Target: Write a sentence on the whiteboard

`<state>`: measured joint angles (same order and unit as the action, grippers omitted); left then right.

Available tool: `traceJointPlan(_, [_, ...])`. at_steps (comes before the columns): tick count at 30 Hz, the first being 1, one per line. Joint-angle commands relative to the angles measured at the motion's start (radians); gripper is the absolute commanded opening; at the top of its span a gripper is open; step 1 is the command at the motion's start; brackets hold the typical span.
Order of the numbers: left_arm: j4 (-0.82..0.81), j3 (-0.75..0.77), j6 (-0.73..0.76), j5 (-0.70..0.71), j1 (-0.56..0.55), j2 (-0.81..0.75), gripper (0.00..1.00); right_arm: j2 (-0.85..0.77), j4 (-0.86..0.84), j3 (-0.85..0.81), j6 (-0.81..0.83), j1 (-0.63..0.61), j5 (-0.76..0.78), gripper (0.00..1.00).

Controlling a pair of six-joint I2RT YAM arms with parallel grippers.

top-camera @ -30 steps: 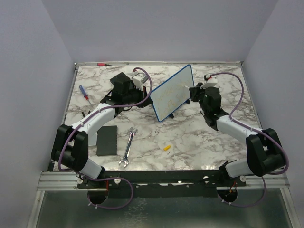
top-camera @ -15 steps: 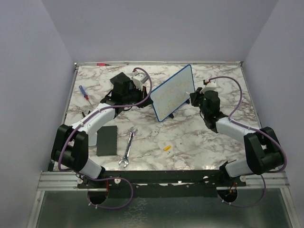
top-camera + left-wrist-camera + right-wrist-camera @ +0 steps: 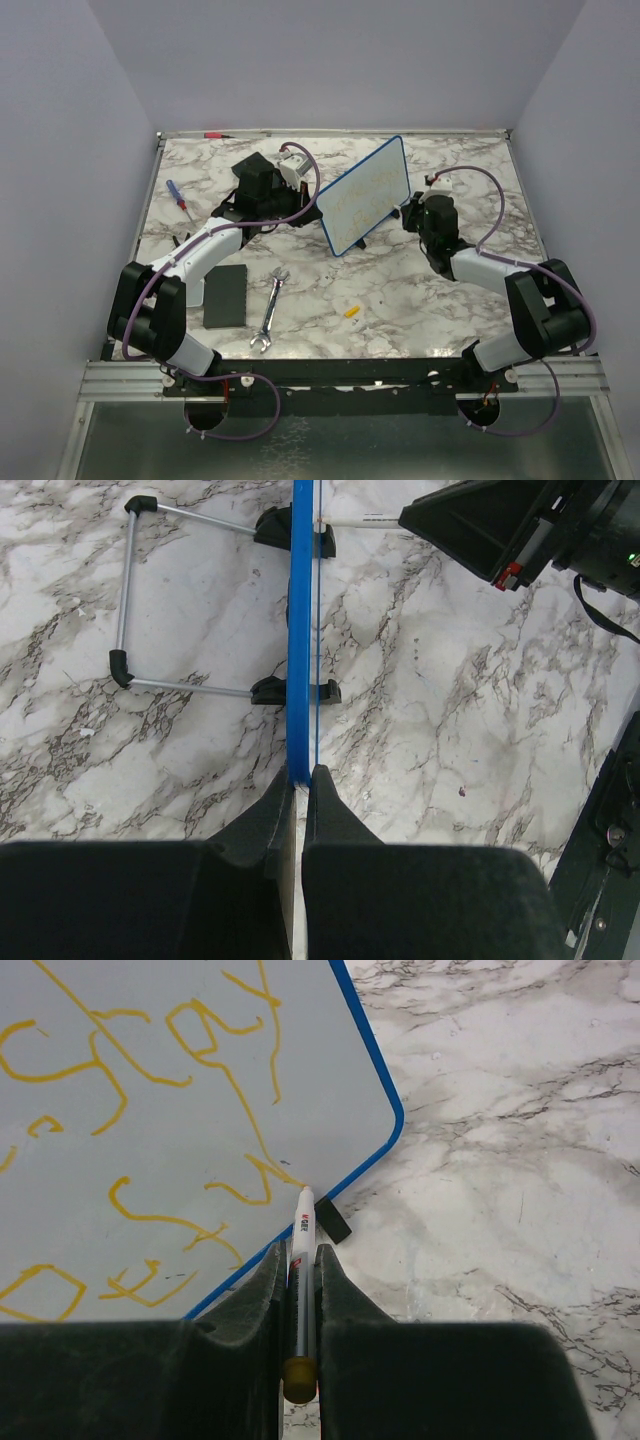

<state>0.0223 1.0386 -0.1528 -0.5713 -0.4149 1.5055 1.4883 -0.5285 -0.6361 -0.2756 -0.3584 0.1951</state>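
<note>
The whiteboard point(image 3: 365, 195) stands tilted on black feet at mid-table, blue-framed. My left gripper point(image 3: 300, 776) is shut on its blue edge point(image 3: 300, 630), seen edge-on in the left wrist view. My right gripper point(image 3: 300, 1252) is shut on a white marker point(image 3: 303, 1230) with a yellow end. The marker's tip touches the white face point(image 3: 150, 1130) near the lower right corner, at the end of a yellow stroke. The sentence point(image 3: 200, 1050) shows as yellow handwritten lines across the face. In the top view the right gripper point(image 3: 410, 212) sits at the board's right edge.
A wrench point(image 3: 269, 312), a flat black pad point(image 3: 224, 296) and a small yellow cap point(image 3: 351, 310) lie near the front. A screwdriver point(image 3: 176, 194) lies at the left. The board's wire stand point(image 3: 130, 610) spreads behind it.
My right gripper has moved down and toward the board's lower right corner with the marker. The left arm and the board have stayed put.
</note>
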Motion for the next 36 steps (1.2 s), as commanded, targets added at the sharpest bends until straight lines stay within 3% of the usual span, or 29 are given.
traceJointPlan(1, [0.053, 0.003, 0.025, 0.008, -0.010, 0.014, 0.00, 0.031, 0.006, 0.000, -0.017, 0.003, 0.037, 0.01])
traceJointPlan(21, [0.052, 0.003, 0.024, 0.008, -0.010, 0.009, 0.00, -0.139, 0.009, -0.027, 0.024, 0.003, 0.078, 0.01])
traceJointPlan(36, [0.053, 0.003, 0.024, 0.010, -0.010, 0.009, 0.00, -0.059, -0.036, -0.096, 0.055, 0.003, 0.062, 0.01])
